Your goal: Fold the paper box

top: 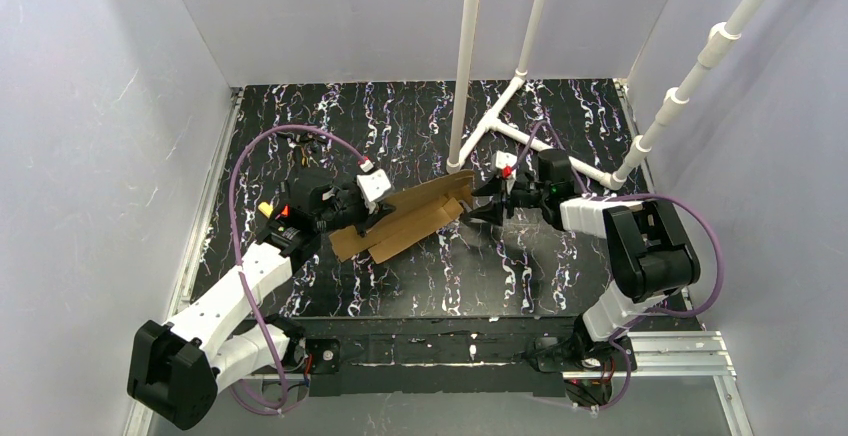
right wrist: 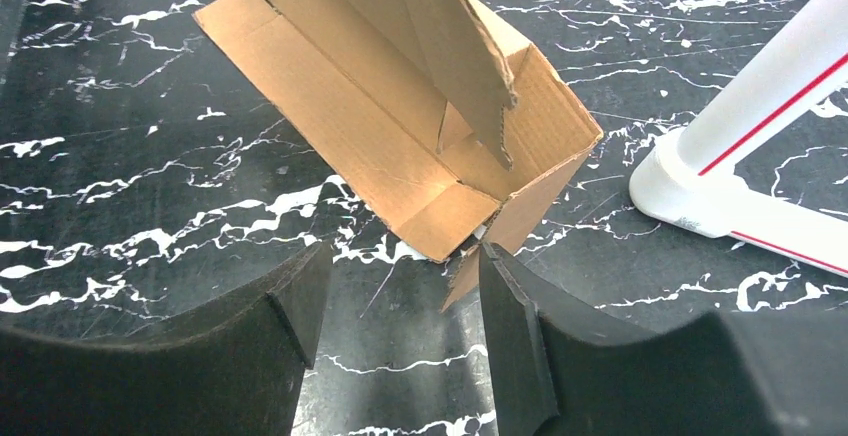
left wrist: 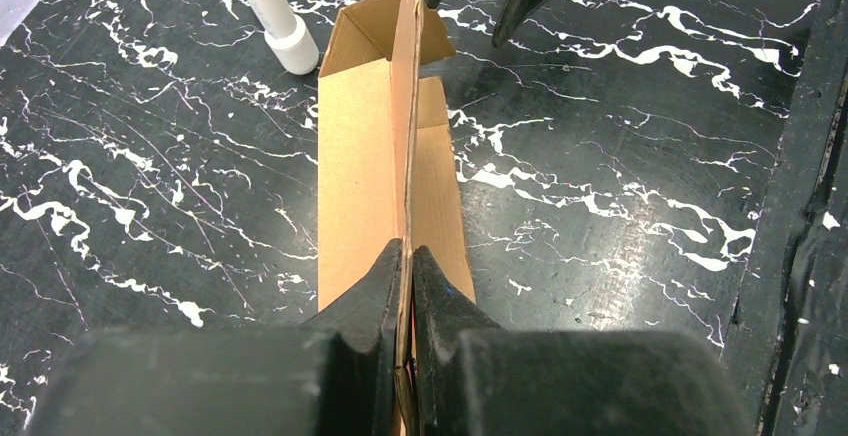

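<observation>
Left gripper (left wrist: 407, 251) has its two black fingers pressed together on a standing panel of the paper box (top: 410, 218), pinching the thin cardboard edge between them. Across from it, the right gripper (right wrist: 400, 256) has its fingers spread apart with nothing clamped. It sits low at the far end of the box with a small end flap (right wrist: 462, 281) hanging in the gap, close against one finger (right wrist: 510, 306). Whether that finger actually touches the flap I cannot tell.

Everything sits on the black table (top: 420, 116) with white marbled veining, walled in by pale panels. A white pipe frame (top: 465, 56) rises from the back of the table, and one of its feet stands just beside the box's far end, apart from it.

The box lies near the middle of the table, between the two grippers and angled across it. It is plain brown cardboard, partly folded into a long open trough: the bottom lies flat on the table, one long side is raised, and the panel pinched by the left gripper stands nearly upright along its length. At the right gripper's end a short wall is turned up to close the trough.

A purple cable (top: 240, 186) loops over the left arm, and another curls around the right arm.
</observation>
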Motion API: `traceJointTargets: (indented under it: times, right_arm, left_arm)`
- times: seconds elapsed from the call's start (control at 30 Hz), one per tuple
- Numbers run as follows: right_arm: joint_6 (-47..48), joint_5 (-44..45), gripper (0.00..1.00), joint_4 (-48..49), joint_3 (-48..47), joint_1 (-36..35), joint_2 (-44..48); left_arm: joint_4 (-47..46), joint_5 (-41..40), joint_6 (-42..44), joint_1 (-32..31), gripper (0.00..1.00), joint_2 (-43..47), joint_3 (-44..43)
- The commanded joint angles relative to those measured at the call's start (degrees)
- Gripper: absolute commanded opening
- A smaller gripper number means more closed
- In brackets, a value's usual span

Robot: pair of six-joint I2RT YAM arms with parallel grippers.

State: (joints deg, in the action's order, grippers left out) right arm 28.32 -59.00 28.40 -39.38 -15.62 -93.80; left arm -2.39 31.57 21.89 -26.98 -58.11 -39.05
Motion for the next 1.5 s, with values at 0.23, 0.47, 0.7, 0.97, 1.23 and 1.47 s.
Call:
traceJointTargets:
  times: [0.23, 0.47, 0.7, 0.97, 1.23, 1.47]
  right_arm:
    - [1.27, -1.65, 0.63, -4.95, -5.23, 6.12, 1.81]
    - [-15.49, 14.59, 0.44, 8.78, -8.92, 5.26, -4.99]
    - [-17.45, 19.26, 0.38, 9.81, -14.54, 0.34, -11.14]
    - [-17.63, 16.43, 0.49, 10.36, -15.2, -1.11, -13.1]
    - [-13.55, 6.83, 0.6, 6.6, -16.69, -1.7, -14.35]
    - [-7.79, 2.95, 0.61, 0.83, -17.13, -1.7, -13.26]
  left_arm:
    - [4.57, 0.72, 0.61, -0.18, 0.0, 1.11, 0.82]
    - [4.29, 1.02, 0.39, -0.18, 0.0, 0.98, 0.75]
    - [3.98, 1.12, 0.17, -0.26, 0.0, 1.77, 1.03]
    - [2.75, 1.66, -0.63, -0.27, 0.0, 2.3, 1.61]
    - [1.56, 0.92, -1.17, -0.31, 0.0, 2.75, 1.84]
    - [-0.05, -0.39, -1.93, -0.26, 0.0, 3.09, 2.42]
